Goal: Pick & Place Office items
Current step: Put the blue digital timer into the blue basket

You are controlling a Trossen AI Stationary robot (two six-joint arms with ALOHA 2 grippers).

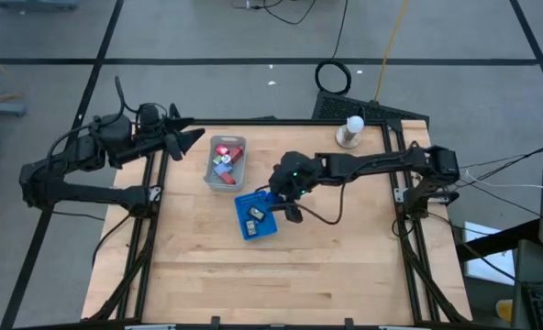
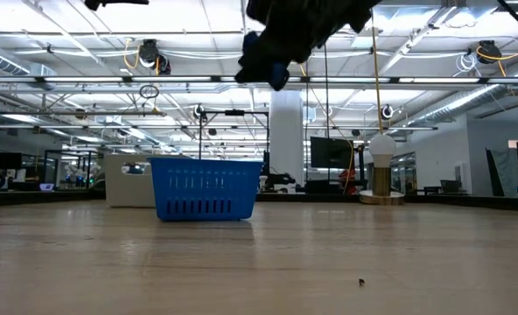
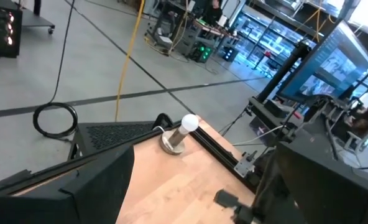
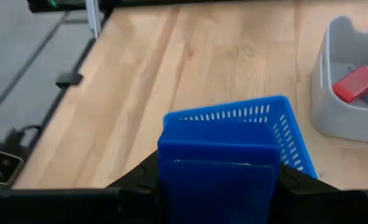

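My right gripper hangs over the far right corner of the blue basket at mid-table, shut on a dark blue block, one of the office items. The low view shows that block high above the basket. A small pale piece lies inside the basket. The grey tray farther back holds red and pale blue pieces. My left gripper waits open and empty at the table's far left corner. My right gripper pinches the dark blue block between its two fingers, one on each of its two opposite sides. The fingers slant downward from the table's right. The block is lifted clear, above the basket's rim.
A white knob on a round base stands at the far right of the table. Bare wood fills the near half of the table. Black frame rails run along the table's left and right sides.
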